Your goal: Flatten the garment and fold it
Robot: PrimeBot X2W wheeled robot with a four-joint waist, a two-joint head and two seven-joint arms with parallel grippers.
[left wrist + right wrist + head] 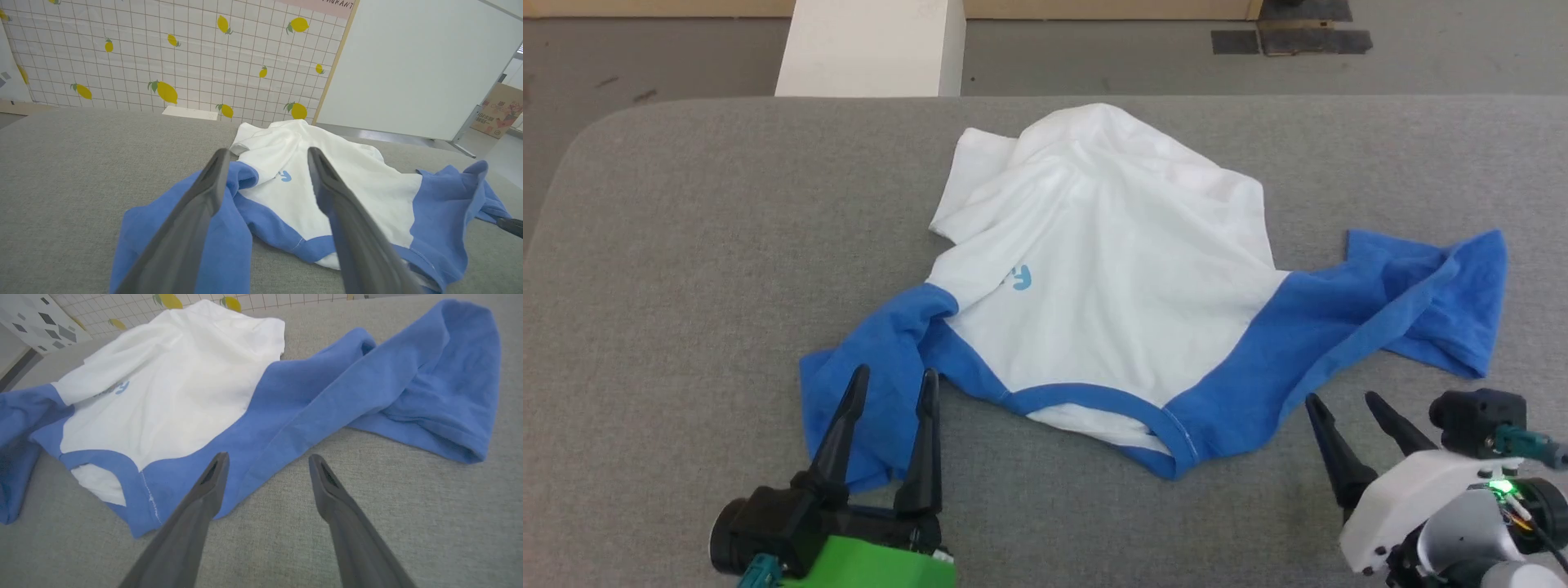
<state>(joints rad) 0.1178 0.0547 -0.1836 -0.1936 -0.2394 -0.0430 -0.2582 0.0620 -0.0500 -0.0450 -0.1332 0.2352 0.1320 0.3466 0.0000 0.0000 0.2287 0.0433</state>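
The left gripper (894, 374) stands with its two dark fingers spread wide and holds nothing. Seen from the head camera, its tips lie over the bunched blue sleeve (890, 327) at the near left; whether they touch the cloth cannot be told. The right gripper (1341, 398) is just as wide and also holds nothing. Its tips are over bare surface just near of the long blue sleeve (1405, 302) on the right, and in the right wrist view the left fingertip sits at that sleeve's near edge. The garment (1111, 278) lies crumpled in the middle of the grey fabric-covered surface (686, 245). Its blue-trimmed neck opening (1094, 400) faces the near side, and its white body is heaped toward the far edge. A small blue mark (1021, 279) on the chest is partly tucked under a fold. The right-hand sleeve runs out to the right and doubles back on itself at its end. Beyond the far edge lies a grey floor (645, 57) with a white block (874, 49) standing on it and dark tape patches (1290, 39) farther right. The left wrist view shows a grid-patterned backdrop with yellow lemons (163, 53) behind the surface. To its right are a plain white panel (408, 61) and a cardboard box (498, 110).
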